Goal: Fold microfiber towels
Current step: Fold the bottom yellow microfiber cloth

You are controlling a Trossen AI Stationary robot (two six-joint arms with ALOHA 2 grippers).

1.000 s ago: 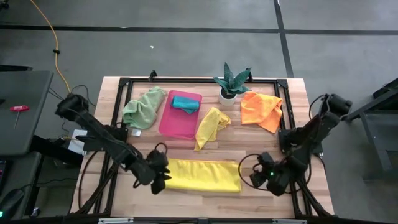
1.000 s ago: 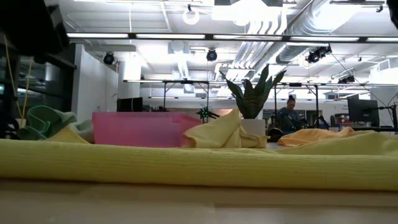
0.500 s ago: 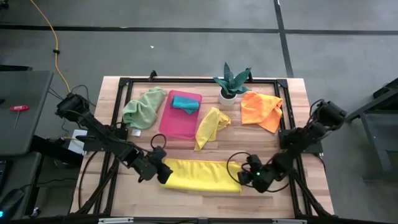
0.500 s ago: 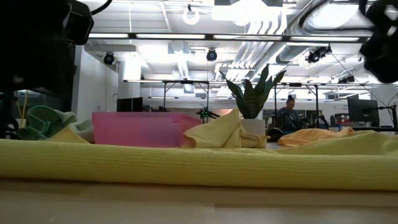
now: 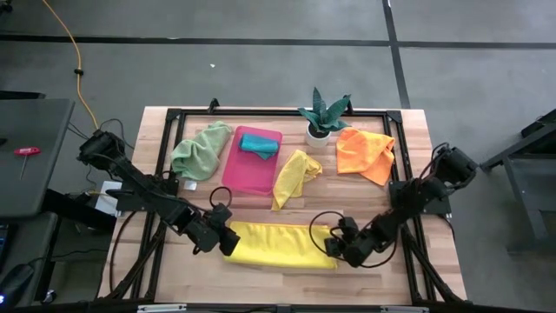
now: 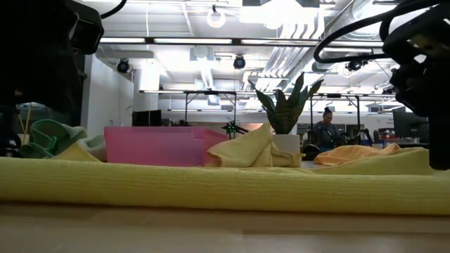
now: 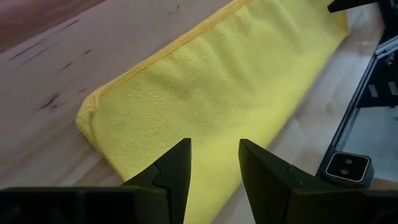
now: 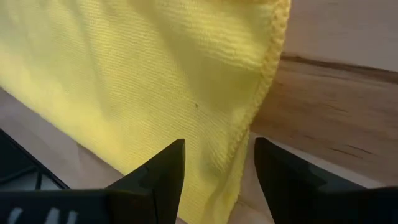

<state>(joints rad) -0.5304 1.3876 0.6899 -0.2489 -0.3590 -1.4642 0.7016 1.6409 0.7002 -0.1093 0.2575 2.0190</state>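
Observation:
A yellow towel (image 5: 280, 245), folded into a long strip, lies flat along the table's near edge; it also shows in the low view (image 6: 225, 188). My left gripper (image 5: 228, 241) is open over its left end (image 7: 124, 118), and the wrist view shows the gap (image 7: 214, 155). My right gripper (image 5: 335, 249) is open over its right end (image 8: 186, 81), with the gap showing in its wrist view (image 8: 217, 158). A second yellow towel (image 5: 295, 176), an orange one (image 5: 365, 151) and a pale green one (image 5: 201, 149) lie crumpled farther back. A teal towel (image 5: 258, 144) lies in the pink tray (image 5: 248, 174). My left gripper stands with open fingers (image 7: 171, 171) slanting down over the strip's left end; I cannot tell whether they touch the cloth. My right gripper stands with open fingers (image 8: 163, 171) slanting down over the strip's right hemmed edge (image 8: 267, 81); I cannot tell whether they touch it.
A potted plant (image 5: 323, 117) stands at the far middle, between the tray and the orange towel. A black frame (image 5: 174, 122) runs round the table's edge. Bare wood (image 5: 365, 200) lies between the strip and the towels behind it.
My right gripper has gone toward the table's left edge, from beside the strip to over its right end. My left gripper has shifted a little toward the strip's left end. The strip has stayed flat where it was.

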